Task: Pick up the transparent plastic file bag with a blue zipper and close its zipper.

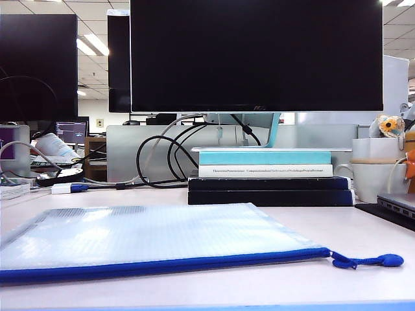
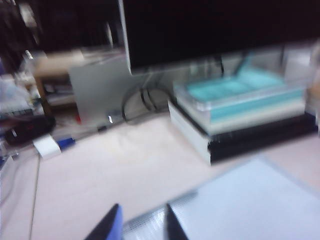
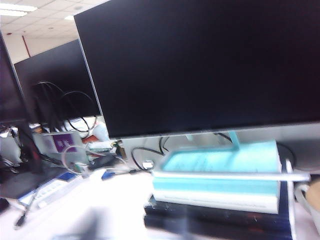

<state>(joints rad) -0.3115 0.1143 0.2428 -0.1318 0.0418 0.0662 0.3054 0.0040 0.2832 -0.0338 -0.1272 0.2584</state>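
The file bag (image 1: 149,236) lies flat on the pale table, a translucent bluish mesh pouch. Its dark blue zipper (image 1: 162,266) runs along the near edge, and the blue cord pull tab (image 1: 369,261) trails off to the right. Neither gripper shows in the exterior view. In the left wrist view my left gripper (image 2: 144,224) hangs above a corner of the file bag (image 2: 250,205), its two dark fingertips (image 2: 112,226) apart with nothing between them. The right wrist view is blurred. Of my right gripper (image 3: 137,225) only faint smears show, and the bag is out of that view.
A stack of books (image 1: 269,176) stands behind the bag under a large dark monitor (image 1: 256,55). Black cables (image 1: 162,162) loop to its left. A white cup (image 1: 376,172) and a dark laptop edge (image 1: 399,207) sit at the right.
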